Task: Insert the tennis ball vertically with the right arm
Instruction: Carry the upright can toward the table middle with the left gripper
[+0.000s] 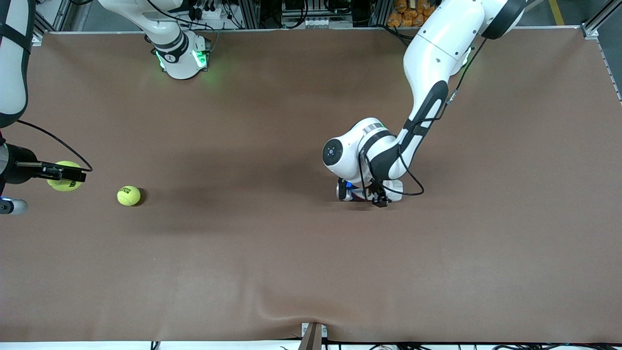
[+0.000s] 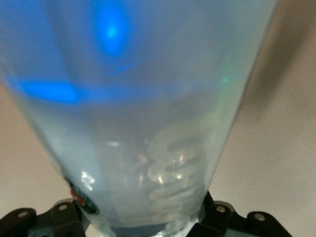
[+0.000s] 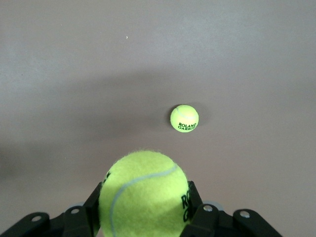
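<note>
Right now your right gripper (image 1: 73, 176) is closed around a tennis ball (image 1: 63, 176), its two black fingers (image 3: 93, 207) pressed against the ball's sides with only the ball's width between them. You can see that plainly in the right wrist view, where the held ball (image 3: 144, 195) fills the space between the pads. The gripper hangs over the brown table (image 1: 272, 262) at the right arm's end, close to the edge of the front view.

A second tennis ball (image 1: 129, 195) lies loose on the table, near the held one, toward the left arm's end from it and apart from the gripper. From the right wrist you see this same ball (image 3: 184, 118) with black lettering on it, resting alone on the cloth.

Your left gripper (image 1: 378, 198) sits low near the middle of the table, closed on a clear tube (image 2: 143, 123). The left wrist view is almost filled by that tube's transparent wall, with the gripper's fingers (image 2: 219, 219) tight against its base on both sides. In the front view the tube is mostly hidden beneath the left arm's wrist.
</note>
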